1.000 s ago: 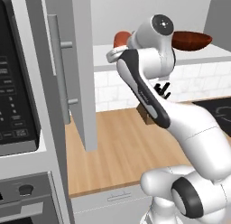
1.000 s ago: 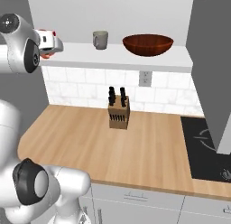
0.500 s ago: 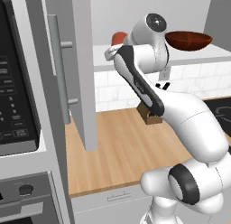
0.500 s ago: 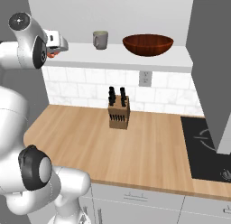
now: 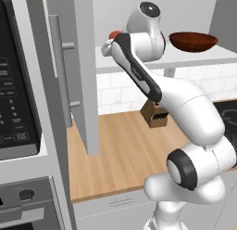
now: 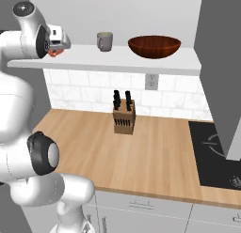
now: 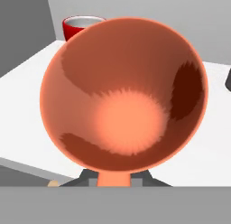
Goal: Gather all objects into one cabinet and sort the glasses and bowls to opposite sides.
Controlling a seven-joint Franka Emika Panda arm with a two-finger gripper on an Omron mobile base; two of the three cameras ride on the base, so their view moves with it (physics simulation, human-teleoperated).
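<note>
My gripper is shut on the orange-red cup, whose open mouth faces the hand camera and hides the fingertips. The cup hangs at the left end of the white shelf, and a sliver of it shows behind the wrist. Just past it a red cup stands on the shelf. Farther right are the grey cup and the wide dark reddish-brown bowl, which also sits at the shelf's right. The cabinet's grey door stands open, its bar handle to the left.
A black microwave sits left of the open door. A knife block stands on the wooden counter against the tiled wall. A black cooktop lies at the counter's right, under a second grey door.
The arm's upper joint has risen and swung left. The hand, still holding the orange-red cup, has shifted slightly toward the shelf's left end. Nothing on the shelf moved.
</note>
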